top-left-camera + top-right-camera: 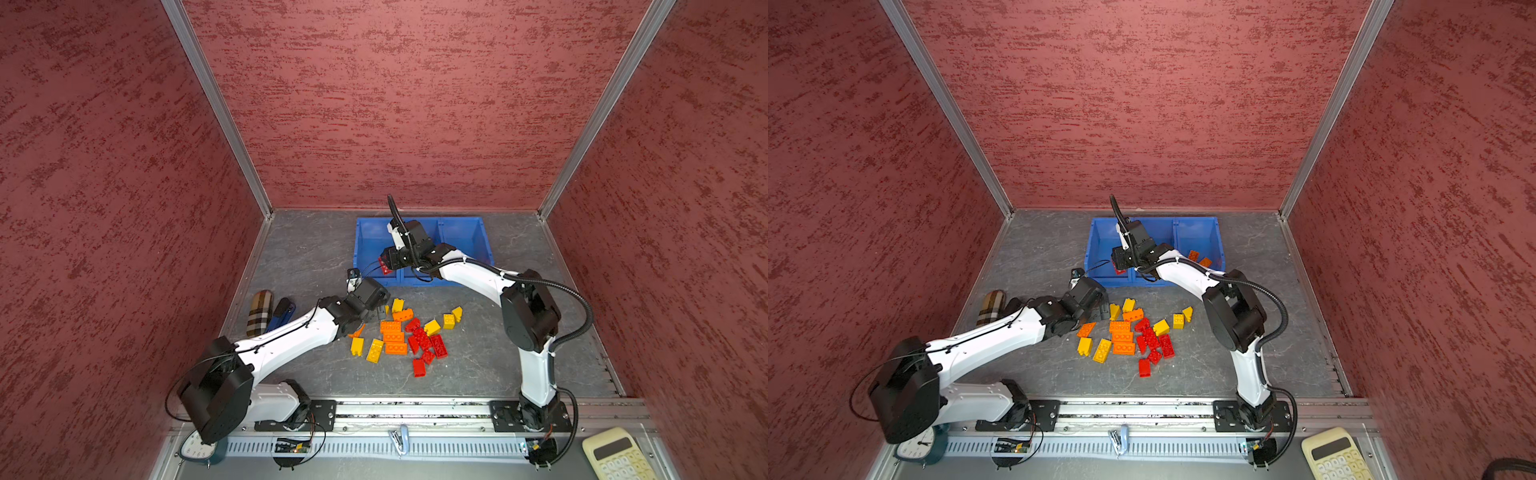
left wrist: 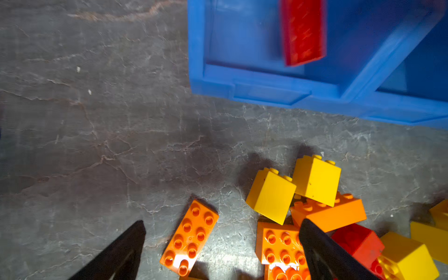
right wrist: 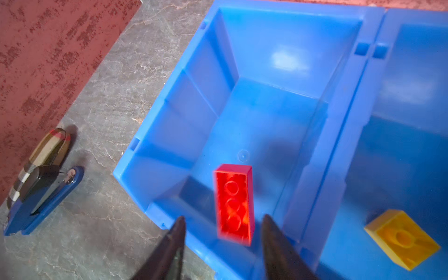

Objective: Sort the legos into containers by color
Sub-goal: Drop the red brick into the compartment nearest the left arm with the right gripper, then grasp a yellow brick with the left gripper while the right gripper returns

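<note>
1. The containers point(image 1: 362, 232), 3 joined blue bins, stand at the back of the bench point(image 1: 307, 257). Most of the legos point(image 1: 409, 338) lie in a loose mixed pile in front of them, between the 2 arms.
2. The right tool point(image 3: 223, 218) hangs over the left-end bin with its jaws partly apart and grips nothing. A red brick point(image 3: 234, 204) shows blurred between them with a gap on either side. I judge it is dropping into that bin.
3. The right wrist view shows 1 yellow brick point(image 3: 402, 238) lying tilted on the floor of the middle bin. In a top view, 2 orange bricks point(image 1: 1199, 257) sit in the right-end bin.
4. The left tool point(image 2: 223, 221) is wide open and empty, low over the pile's edge nearest the bins. An 8-stud orange brick point(image 2: 189, 238) lies flat on the bench between its fingers, touching neither.
5. Progress is early, by my reading. The colour scheme looks fixed: red left, yellow middle, orange right. Only about 4 bricks are in or entering a bin.
6. Nearly all the sorting is left. The pile holds red, yellow and orange bricks, several touching or leaning on each other, so some picks will be crowded.
7. A yellow brick nearest the bins looks like the left tool's likely target. Its bin is the middle one, so that arm would have to reach past the right arm.
</note>
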Tool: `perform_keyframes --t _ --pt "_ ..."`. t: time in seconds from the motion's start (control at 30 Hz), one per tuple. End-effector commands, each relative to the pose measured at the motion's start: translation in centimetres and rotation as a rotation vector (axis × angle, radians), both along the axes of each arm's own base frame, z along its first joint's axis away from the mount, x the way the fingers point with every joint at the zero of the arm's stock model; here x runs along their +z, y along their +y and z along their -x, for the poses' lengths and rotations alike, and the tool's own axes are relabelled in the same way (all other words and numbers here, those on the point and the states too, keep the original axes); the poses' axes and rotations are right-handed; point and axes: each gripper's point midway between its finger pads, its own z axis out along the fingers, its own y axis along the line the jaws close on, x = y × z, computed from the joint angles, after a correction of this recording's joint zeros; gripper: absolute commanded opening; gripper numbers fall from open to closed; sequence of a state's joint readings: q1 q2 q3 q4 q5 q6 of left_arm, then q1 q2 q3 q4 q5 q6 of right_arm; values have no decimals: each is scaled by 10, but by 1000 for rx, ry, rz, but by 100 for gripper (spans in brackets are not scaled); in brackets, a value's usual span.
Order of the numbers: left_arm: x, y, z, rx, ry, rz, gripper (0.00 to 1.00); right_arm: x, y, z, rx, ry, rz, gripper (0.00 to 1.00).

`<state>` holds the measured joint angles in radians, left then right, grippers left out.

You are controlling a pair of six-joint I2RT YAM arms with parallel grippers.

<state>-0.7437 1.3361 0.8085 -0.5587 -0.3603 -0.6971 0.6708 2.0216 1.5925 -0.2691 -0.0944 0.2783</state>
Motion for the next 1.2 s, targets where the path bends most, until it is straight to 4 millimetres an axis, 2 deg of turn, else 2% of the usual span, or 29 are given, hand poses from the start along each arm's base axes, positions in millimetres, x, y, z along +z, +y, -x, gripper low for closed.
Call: perform_keyframes --t 0.0,0.1,0.2,0.33,0.37,0.4,0.53,0.67,0.87,1.17 --pt "0 -18 -6 -93 26 15 99 32 3 5 27 -51 -40 62" --pt "-6 -27 -7 -160 53 10 100 49 -2 14 26 -65 -78 68" --pt "-12 -39 -7 -236 81 27 95 62 -14 26 0 -89 -113 75" --pt "-19 -46 -11 -275 101 22 76 72 -36 40 -65 -132 -168 84" --pt "-21 -47 -12 -277 107 18 73 73 -42 43 -89 -136 -183 94" --pt "-23 -48 -14 -278 114 14 71 75 -48 45 -115 -140 -195 99" --pt "-32 -53 -20 -300 140 -11 66 74 -78 55 -244 -146 -226 99" --pt "-42 -57 -24 -304 156 -25 63 55 -107 68 -326 -135 -169 99" --pt "-54 -61 -25 -308 179 -25 58 53 -143 90 -409 -154 -163 99" --pt "-64 -60 -22 -305 191 -45 46 57 -170 99 -484 -216 -171 99"
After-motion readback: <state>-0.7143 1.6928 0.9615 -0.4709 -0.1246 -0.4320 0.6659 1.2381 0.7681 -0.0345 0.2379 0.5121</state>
